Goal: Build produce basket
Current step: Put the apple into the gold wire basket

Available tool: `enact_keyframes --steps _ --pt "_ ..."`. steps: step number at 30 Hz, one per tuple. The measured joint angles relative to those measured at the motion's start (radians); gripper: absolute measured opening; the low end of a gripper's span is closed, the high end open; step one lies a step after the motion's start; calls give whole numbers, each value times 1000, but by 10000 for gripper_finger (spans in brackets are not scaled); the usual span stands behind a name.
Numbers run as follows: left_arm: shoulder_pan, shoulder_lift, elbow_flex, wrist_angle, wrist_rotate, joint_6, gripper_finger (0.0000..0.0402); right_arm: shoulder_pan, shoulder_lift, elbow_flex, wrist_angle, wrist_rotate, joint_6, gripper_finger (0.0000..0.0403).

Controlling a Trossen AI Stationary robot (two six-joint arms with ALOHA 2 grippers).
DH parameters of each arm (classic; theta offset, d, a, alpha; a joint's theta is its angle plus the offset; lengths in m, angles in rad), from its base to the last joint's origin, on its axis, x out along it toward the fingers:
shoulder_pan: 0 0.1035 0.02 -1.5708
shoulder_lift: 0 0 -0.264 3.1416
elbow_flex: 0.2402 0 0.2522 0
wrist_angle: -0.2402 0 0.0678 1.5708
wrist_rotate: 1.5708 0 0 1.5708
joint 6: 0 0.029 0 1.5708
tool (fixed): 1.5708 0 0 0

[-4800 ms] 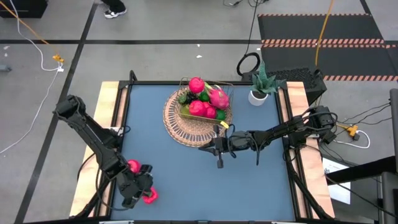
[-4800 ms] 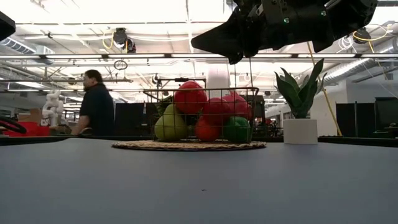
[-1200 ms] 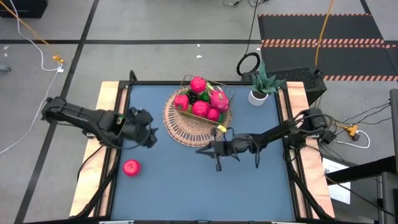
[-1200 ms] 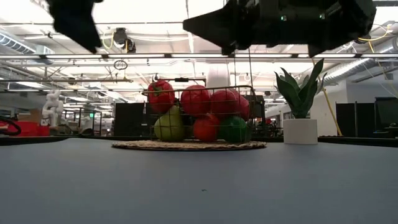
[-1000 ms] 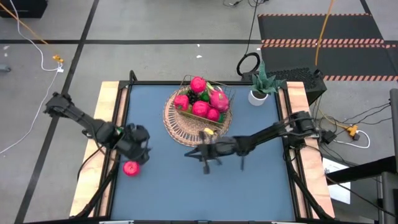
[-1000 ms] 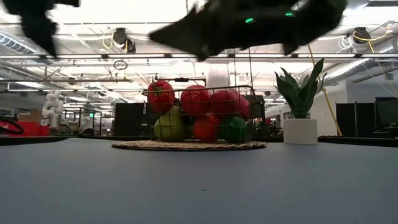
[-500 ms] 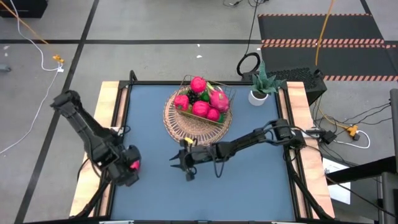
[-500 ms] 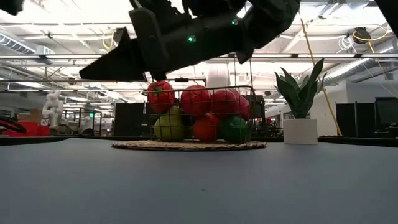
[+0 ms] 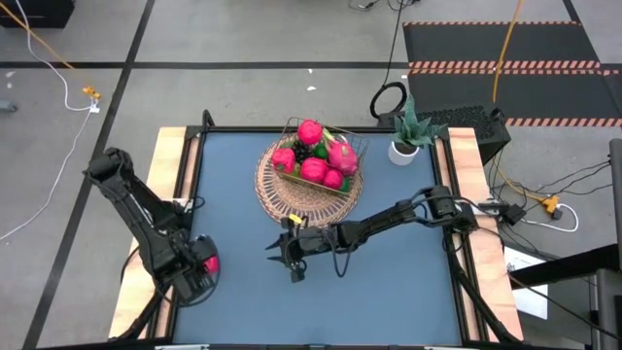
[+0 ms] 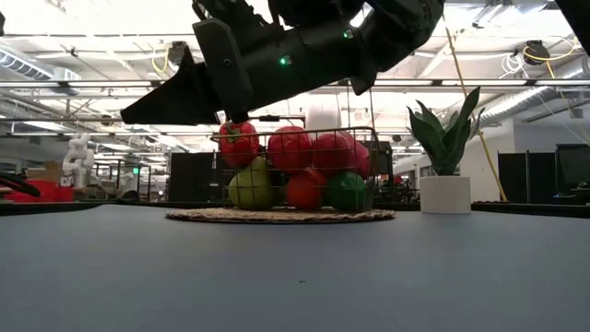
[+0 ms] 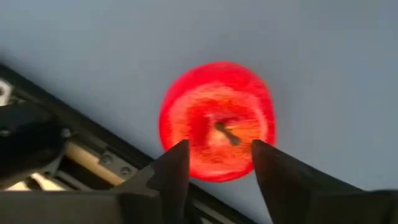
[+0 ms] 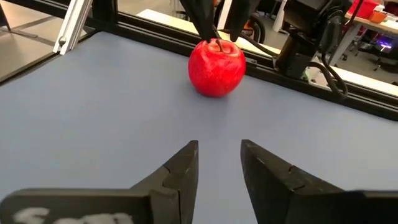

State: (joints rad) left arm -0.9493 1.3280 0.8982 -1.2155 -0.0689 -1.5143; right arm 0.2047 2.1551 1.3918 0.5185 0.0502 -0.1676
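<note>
Lower left of the high view: left gripper (image 9: 201,272) low over a red apple (image 9: 209,262) near the blue table (image 9: 389,292)'s left edge, fingers (image 11: 174,171) apart on either side of the stem, not closed on the fruit, which rests on the table top. Just left of centre: right gripper (image 9: 288,255) hanging above bare table, fingers (image 12: 183,168) slightly apart with nothing between, pointed toward the apple. Upper centre: wire basket (image 9: 282,199) on a flat woven mat, piled with produce (image 9: 313,156) in pink-red, green and dark tones; upper right, beside it, a green plant in a white pot (image 9: 403,148).
</note>
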Motion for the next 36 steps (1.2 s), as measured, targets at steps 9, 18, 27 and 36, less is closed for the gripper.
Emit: enact_keyframes --steps 9,18,27,36 --pt "1 0 0 3 -24 -17 62 0 0 0 0 0 -10 116" --pt "1 0 0 16 -30 -17 4 0 0 0 -1 0 -10 116" --pt "0 0 0 -23 -103 -53 2 0 0 0 -8 0 -10 116" --pt "52 0 4 -47 -226 -6 1 0 0 0 -54 0 26 116"
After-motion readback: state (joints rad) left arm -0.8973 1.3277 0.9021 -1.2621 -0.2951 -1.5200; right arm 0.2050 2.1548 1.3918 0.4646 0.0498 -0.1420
